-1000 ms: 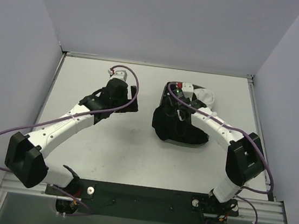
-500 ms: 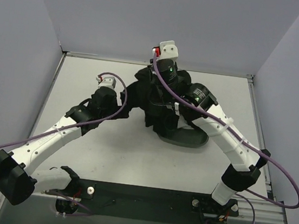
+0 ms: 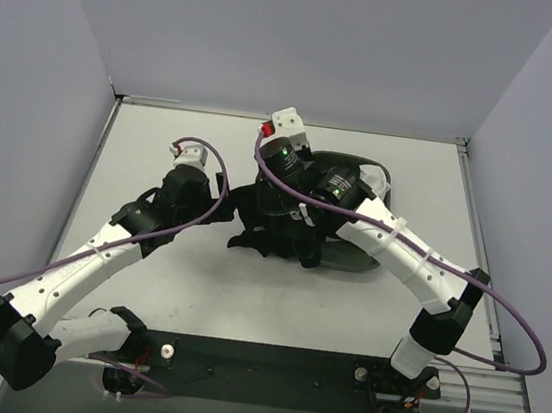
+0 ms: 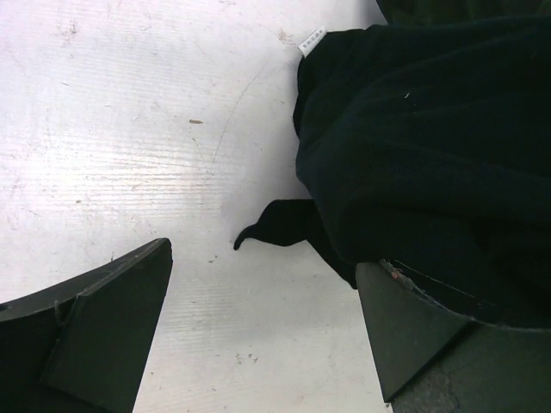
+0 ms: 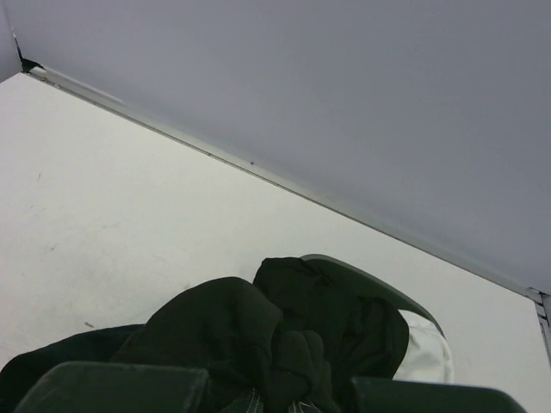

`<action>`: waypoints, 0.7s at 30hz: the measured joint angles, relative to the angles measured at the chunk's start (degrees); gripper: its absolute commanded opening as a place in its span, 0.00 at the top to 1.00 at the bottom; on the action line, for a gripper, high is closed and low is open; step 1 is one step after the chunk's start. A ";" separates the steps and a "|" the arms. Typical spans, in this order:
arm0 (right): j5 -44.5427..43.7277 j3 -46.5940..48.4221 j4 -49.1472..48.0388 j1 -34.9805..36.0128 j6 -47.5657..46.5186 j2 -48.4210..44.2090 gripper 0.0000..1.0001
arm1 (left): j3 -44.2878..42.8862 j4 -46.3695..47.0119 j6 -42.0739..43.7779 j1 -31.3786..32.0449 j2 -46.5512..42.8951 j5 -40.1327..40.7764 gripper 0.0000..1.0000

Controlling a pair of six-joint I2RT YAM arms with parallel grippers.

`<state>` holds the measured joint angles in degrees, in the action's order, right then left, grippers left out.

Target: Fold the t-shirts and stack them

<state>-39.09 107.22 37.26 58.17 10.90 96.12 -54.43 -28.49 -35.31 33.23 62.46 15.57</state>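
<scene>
Now: black shirt out of basket, down at table

The left gripper [image 4: 263, 256] is held wide open and empty, just beside the black t-shirt [image 3: 265, 227]. The shirt, held high half a second ago, is now lowered onto the table [image 3: 164, 132] left of the basket [image 3: 355, 264], still bunched. It is pinched by the nearly closed right gripper [image 5: 293, 383]. Folding is judged not yet begun. A white label [image 4: 312, 40] is seen only in the left wrist view. The white garment [image 5: 426, 348] in the basket is seen in the right wrist view, not the left.
</scene>
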 measured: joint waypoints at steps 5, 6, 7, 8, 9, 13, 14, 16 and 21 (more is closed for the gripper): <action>-2.23 -2.51 -0.81 0.00 0.24 -3.28 1.00 | 0.00 -0.48 0.02 -0.02 -0.61 -0.09 0.02; -2.71 -4.48 -1.01 0.02 0.66 -5.16 1.00 | 0.00 -0.68 0.02 -0.02 -0.76 -0.20 0.03; -3.19 -7.41 -1.57 0.04 1.49 -7.54 1.00 | 0.00 -0.92 0.04 -0.02 -0.92 -0.26 0.03; -3.67 -11.10 -1.90 0.07 2.58 -10.36 1.00 | 0.00 -1.14 0.04 -0.02 -1.18 -0.35 0.02; -4.11 -14.91 -1.70 0.04 3.85 -13.35 1.00 | 0.00 -1.38 0.04 -0.02 -1.46 -0.39 0.03; -5.53 -31.85 -1.29 -0.31 10.60 -23.15 0.42 | 0.04 -2.01 0.04 -0.02 -3.10 -0.46 0.02; -5.64 -34.40 -0.76 -0.59 12.37 -23.85 0.07 | 0.11 -2.01 0.04 -0.02 -3.48 -0.46 0.03; -5.97 -38.29 0.37 -2.19 15.02 -23.61 0.00 | 0.33 -1.90 0.04 -0.02 -4.11 -0.48 0.03; -5.97 -38.69 0.70 -7.02 17.18 -21.59 0.00 | 1.42 -1.77 -0.04 -0.02 -3.54 -1.07 0.03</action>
<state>-45.06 68.53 37.95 51.16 28.08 74.52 -53.01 -30.26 -35.35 33.21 58.92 14.50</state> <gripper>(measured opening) 0.999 0.975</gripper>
